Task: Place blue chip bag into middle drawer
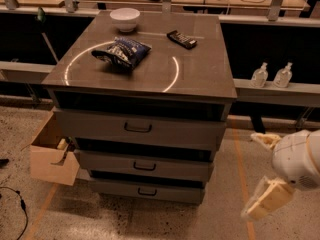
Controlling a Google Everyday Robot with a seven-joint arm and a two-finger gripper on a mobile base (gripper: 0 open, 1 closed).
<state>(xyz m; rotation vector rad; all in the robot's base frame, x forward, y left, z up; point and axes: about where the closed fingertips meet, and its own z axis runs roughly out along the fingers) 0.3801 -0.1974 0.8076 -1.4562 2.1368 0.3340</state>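
Hovering gripper (252, 176): low at the right edge of the camera view, off the cabinet's right front corner, above the floor; tan fingers (265, 140) spread wide, nothing between them.
Why there: reads as a stand-off pose, well apart from bag and drawers; no reach begun, as I judge it.
blue chip bag (121, 51): lies crumpled on the cabinet top (200, 74), left of centre, inside a bright ring of light (172, 74); untouched.
middle drawer (145, 165): second of three, low front, small dark handle at centre; looks pushed in, so it likely has to be pulled out before the bag can go in.
Neighbour drawers: top drawer (137, 128) with taller front above, bottom drawer (147, 190) below.
Also on top: white bowl (125, 19) at the back left, black packet (181, 39) back and right of the bag; both apart from the bag, so a grasp from above looks unobstructed.
tan cardboard box (50, 156): against the cabinet's left side, low, open at the top; contents hard to make out.
Hidden: drawer interiors, only dark bands show above each front; cannot tell whether the middle drawer is fully closed or slightly ajar.
Cut off: arm behind the white wrist runs out of view at the right; base unseen.
Hard to read: bag lettering; two bottles (260, 75) on the ledge at right, labels unreadable.
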